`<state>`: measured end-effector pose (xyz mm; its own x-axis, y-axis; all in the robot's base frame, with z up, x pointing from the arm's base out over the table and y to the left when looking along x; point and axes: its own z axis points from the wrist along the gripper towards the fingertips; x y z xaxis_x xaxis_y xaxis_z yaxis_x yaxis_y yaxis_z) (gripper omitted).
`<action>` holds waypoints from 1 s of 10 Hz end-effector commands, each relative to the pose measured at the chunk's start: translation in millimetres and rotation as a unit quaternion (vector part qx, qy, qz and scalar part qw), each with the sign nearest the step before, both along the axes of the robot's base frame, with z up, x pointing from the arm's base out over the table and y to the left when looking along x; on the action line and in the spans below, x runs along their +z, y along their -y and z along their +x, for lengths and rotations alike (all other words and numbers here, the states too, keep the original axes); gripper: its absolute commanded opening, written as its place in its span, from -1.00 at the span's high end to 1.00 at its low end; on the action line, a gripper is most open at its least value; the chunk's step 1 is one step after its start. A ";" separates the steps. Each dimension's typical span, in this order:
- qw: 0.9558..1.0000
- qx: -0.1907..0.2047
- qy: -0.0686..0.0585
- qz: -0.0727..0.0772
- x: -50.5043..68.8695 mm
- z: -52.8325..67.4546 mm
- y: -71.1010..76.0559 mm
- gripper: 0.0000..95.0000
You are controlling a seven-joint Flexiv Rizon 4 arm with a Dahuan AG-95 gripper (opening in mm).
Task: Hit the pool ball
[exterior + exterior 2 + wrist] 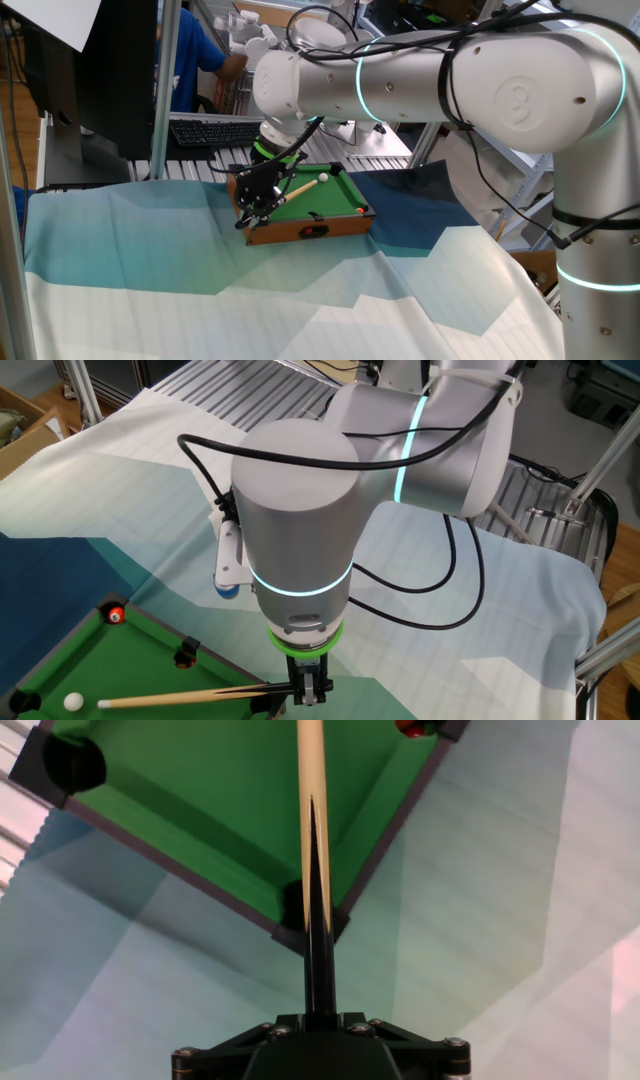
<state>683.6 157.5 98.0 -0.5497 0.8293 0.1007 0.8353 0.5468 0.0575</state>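
We are pinching the long wooden cue stick (170, 700) in our black two-finger gripper (310, 692), aiming it at the tiny shiny white pool ball (73, 702) sitting by a corner of the little green-felt pool table (310, 205), and a short, straight push should hit it best.

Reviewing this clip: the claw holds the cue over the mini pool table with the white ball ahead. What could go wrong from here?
1. The claw grips the slim wooden cue stick at its dark butt, so the long free tip could swing off line and miss the tiny white pool ball.
2. The small red-orange ball sits by a corner pocket; a stray stroke might send the white ball into it.
3. The miniature green-felt pool table rests loose on cloth and might slide if the cue digs in.
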 end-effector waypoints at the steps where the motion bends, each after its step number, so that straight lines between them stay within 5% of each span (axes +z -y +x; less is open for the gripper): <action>1: 1.000 -0.002 0.003 -0.004 0.7 1.4 0.9 1.00; 10: 1.000 -0.011 0.004 -0.009 -6.7 7.0 2.8 1.00</action>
